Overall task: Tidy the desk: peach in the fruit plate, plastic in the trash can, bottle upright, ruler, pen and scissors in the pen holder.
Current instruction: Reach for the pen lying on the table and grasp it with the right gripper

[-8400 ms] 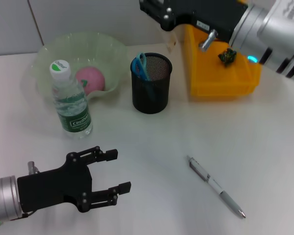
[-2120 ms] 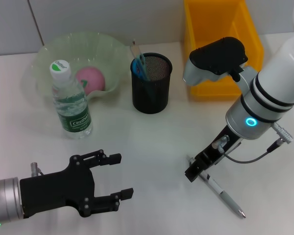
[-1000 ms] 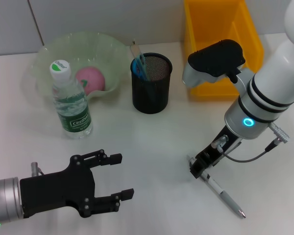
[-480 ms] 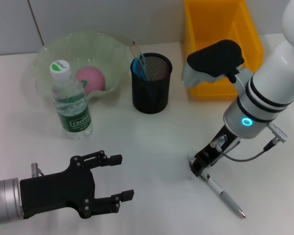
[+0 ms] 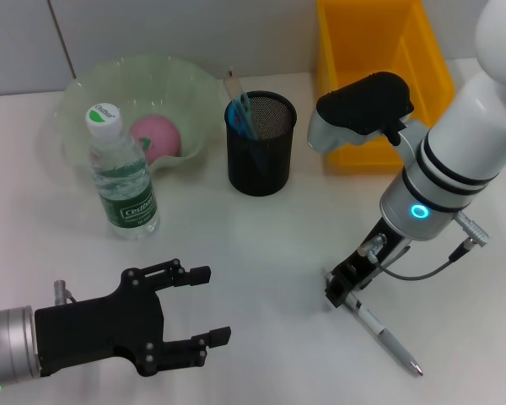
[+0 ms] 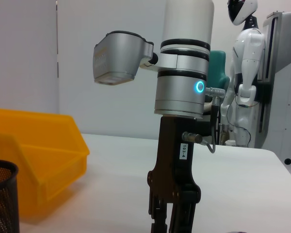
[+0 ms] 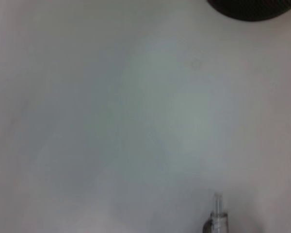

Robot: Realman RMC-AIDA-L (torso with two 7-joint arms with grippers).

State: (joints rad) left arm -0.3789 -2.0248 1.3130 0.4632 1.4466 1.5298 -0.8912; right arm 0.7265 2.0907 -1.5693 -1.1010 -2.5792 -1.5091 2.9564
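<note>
Here the right gripper (image 5: 338, 289) meets a slim, silvery pen (image 5: 379, 330).

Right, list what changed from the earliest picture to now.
The right claw left the yellow bin and came down onto the pen's far end. A ruler now stands in the pen holder. The left claw, bottle and peach stayed put.

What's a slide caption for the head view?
Right gripper down at the pen on the desk; left gripper waits open.
</note>
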